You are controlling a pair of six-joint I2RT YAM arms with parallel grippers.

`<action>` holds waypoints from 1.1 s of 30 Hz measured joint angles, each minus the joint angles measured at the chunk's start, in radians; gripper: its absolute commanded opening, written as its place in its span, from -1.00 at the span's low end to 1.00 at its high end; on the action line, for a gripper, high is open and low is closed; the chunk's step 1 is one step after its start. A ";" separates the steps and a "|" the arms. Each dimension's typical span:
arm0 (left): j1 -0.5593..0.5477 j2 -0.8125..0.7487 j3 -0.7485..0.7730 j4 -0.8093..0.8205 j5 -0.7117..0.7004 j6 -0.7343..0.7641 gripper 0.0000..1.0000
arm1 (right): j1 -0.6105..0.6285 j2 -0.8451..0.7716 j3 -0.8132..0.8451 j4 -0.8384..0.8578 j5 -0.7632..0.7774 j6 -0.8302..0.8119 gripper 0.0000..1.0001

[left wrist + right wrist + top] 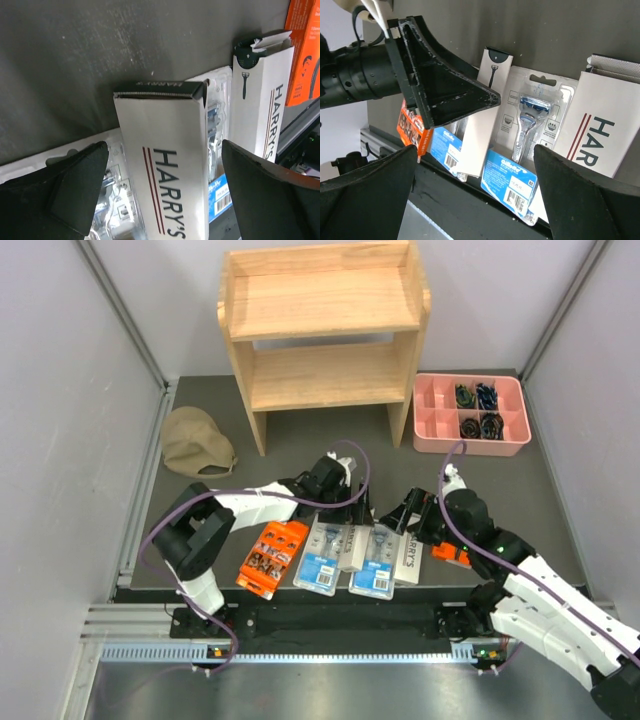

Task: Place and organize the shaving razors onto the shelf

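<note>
Our left fingers [75, 190] stand spread astride a long white HARRY'S box [165, 165], poised to clench; our right fingers [580, 195] hang released too. The razor packs [322, 555] lie along the dark surface's [300, 450] near edge, the light-wood shelf [325, 300] unfilled.

The top external camera looks steeply down from above and behind the arm bases. It is wide enough to hold the whole table [300, 455], from the razor packs [340, 555] at the near edge to the shelf [325, 330] at the far end. The left wrist camera hangs very close over those packs, and a white HARRY'S box [165, 175] fills its middle. The right wrist camera views the same row obliquely from slightly farther off. Both wrist views share that box and the blister pack [525, 135] beside it.
</note>
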 measured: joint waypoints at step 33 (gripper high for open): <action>0.003 0.031 -0.009 0.168 0.104 -0.023 -0.17 | 0.000 -0.046 -0.027 -0.054 0.029 0.017 0.97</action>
